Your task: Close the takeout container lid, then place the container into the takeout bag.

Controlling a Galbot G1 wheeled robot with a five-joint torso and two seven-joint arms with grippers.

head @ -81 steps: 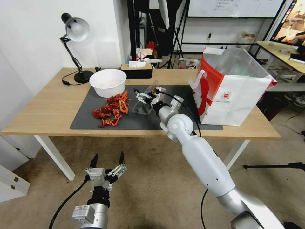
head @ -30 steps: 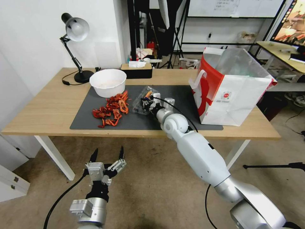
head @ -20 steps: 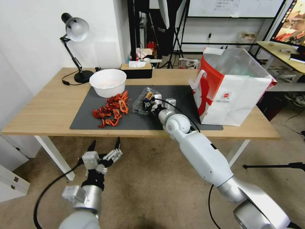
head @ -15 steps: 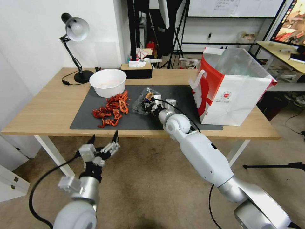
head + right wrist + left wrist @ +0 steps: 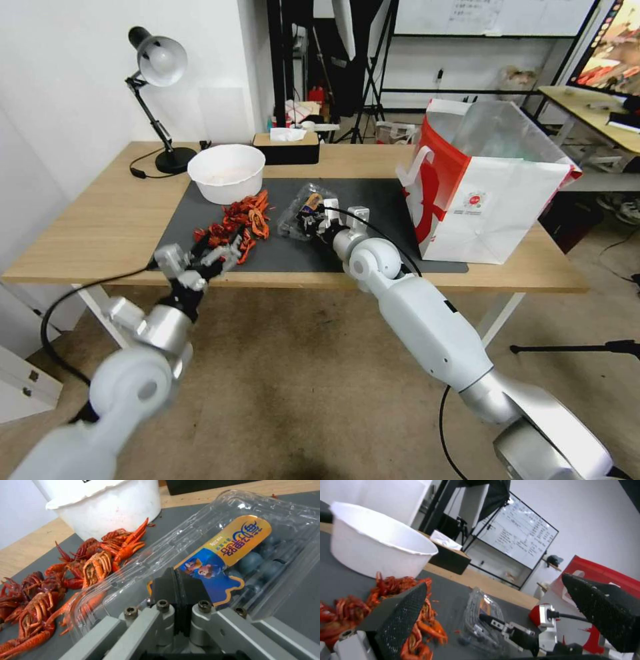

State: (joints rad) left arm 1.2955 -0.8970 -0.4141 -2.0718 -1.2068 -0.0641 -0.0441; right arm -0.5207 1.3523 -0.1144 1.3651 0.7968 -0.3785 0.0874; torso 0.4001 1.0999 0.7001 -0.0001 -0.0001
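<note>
The takeout container (image 5: 298, 215) is a small clear clamshell lying on the dark mat (image 5: 373, 253) at mid table, with blueberries (image 5: 256, 560) inside. Its lid (image 5: 186, 542), with an orange and blue label (image 5: 230, 547), lies down over the base. My right gripper (image 5: 312, 220) rests shut (image 5: 180, 585) on top of the lid, at its label. My left gripper (image 5: 217, 248) hovers open at the mat's front edge beside the crayfish; its fingers (image 5: 403, 615) are spread wide with nothing between them. The takeout bag (image 5: 490, 193), white with red sides, stands open at the table's right end.
A heap of red crayfish (image 5: 237, 223) lies on the mat left of the container, with a round white bowl (image 5: 227, 172) behind it. A desk lamp (image 5: 157, 73) and a tissue box (image 5: 287, 147) stand at the back. The wooden table (image 5: 93, 227) has bare room on its left.
My left arm has risen from in front of the table to the table's front edge by the crayfish. My right gripper brought the raised lid down onto the container and has held still since.
</note>
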